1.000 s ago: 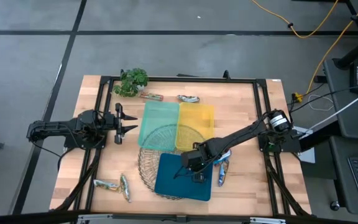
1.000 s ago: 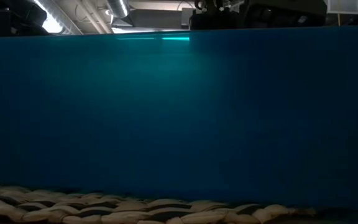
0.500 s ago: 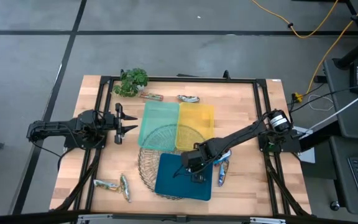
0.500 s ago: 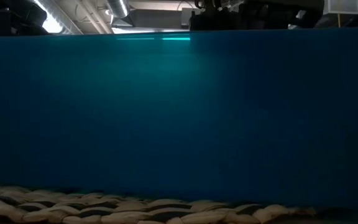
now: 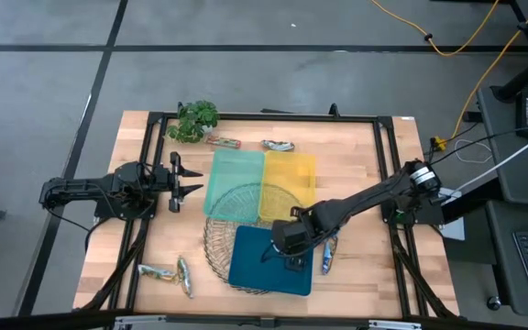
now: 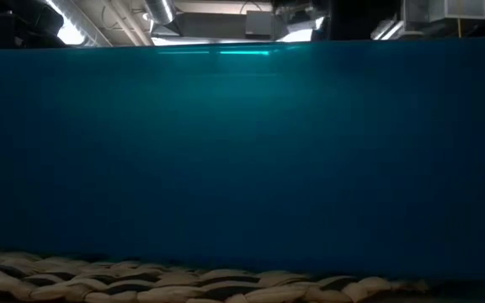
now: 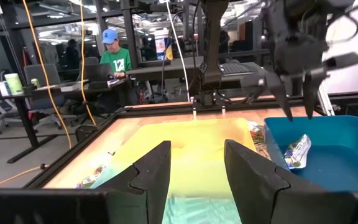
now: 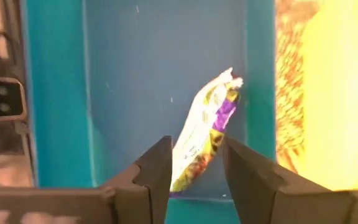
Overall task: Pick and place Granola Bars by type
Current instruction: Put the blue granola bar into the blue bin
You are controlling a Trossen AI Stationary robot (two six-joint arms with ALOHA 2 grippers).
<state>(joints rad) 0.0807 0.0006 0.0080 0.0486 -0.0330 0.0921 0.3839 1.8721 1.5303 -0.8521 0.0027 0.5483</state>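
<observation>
A white, purple and brown granola bar (image 8: pixel 205 140) lies in the blue tray (image 5: pixel 250 266), one end up against the tray's wall (image 7: pixel 297 151). My right gripper (image 8: pixel 196 165) hangs open above it, fingers pointing down and apart from it (image 7: pixel 298 109). Other bars lie on the table: two at the far side (image 5: pixel 223 142) (image 5: pixel 278 145), two at the near left (image 5: pixel 154 272) (image 5: pixel 186 275), and a blue one (image 5: pixel 326 255) right of the blue tray. My left gripper (image 5: pixel 191 179) waits open at the table's left.
A green tray (image 5: pixel 236 174) and a yellow tray (image 5: pixel 291 174) lie side by side mid-table, with a wire basket (image 5: pixel 223 234) partly under the trays. A leafy plant (image 5: pixel 195 119) stands at the far left corner. The blue tray's wall (image 6: pixel 242 151) fills the low view.
My right gripper has risen from the blue tray; its dark body now shows less above the tray's rim in the low view. The bar lies in the tray below it.
</observation>
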